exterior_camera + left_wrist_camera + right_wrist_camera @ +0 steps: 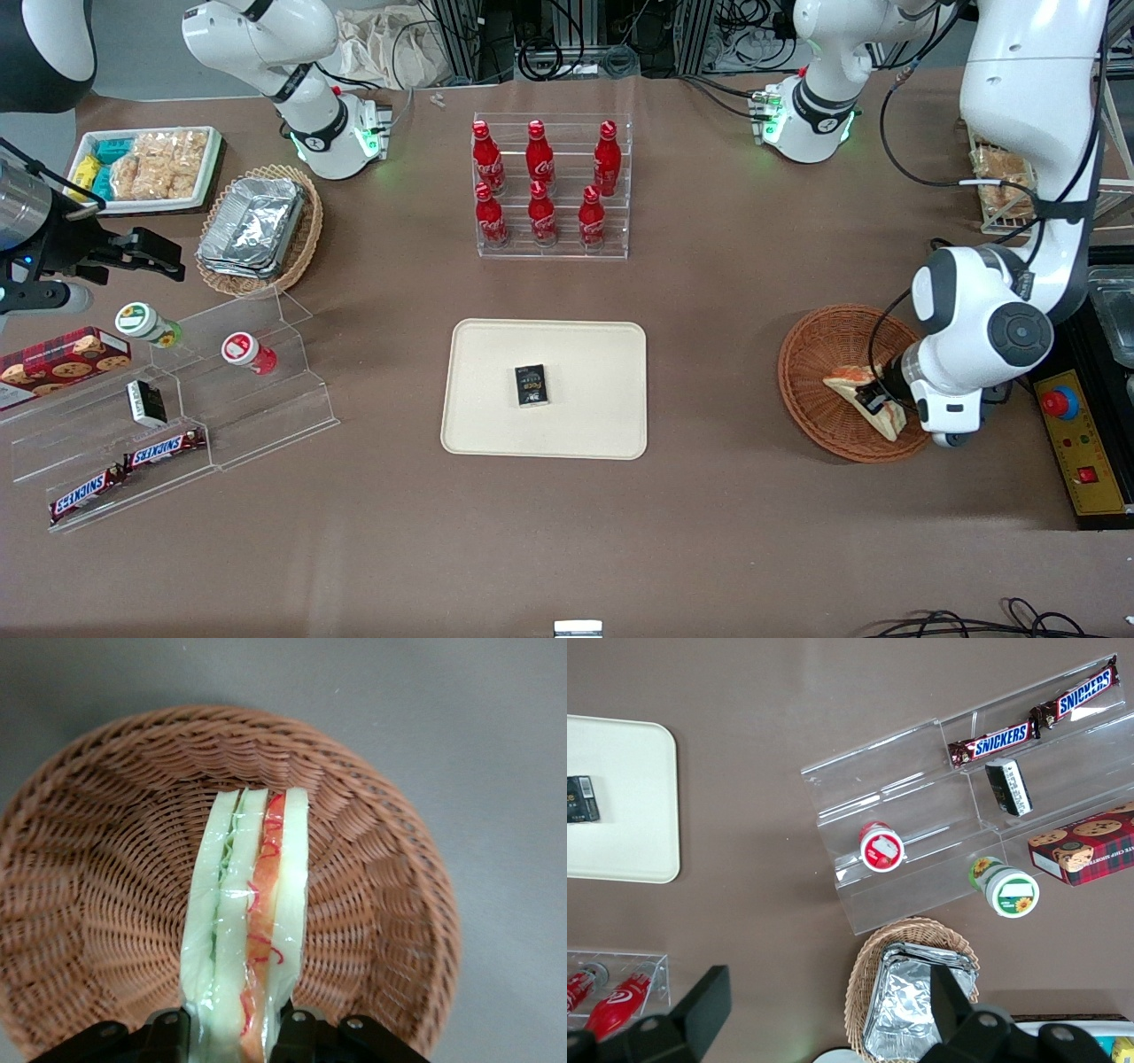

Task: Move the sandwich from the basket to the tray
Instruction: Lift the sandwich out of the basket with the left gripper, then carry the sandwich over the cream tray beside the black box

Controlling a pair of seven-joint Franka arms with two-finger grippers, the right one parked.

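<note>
While your gripper (232,1032) sits low in the basket (811,368), its fingers clamp the sandwich (248,921) — tray (483,425) well apart.

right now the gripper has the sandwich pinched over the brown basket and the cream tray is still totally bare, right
Not quite. The gripper does pinch the sandwich over the basket, but the tray is not bare: the front view shows a small dark packet lying on it. The sandwich itself is not yet on the tray.
</note>
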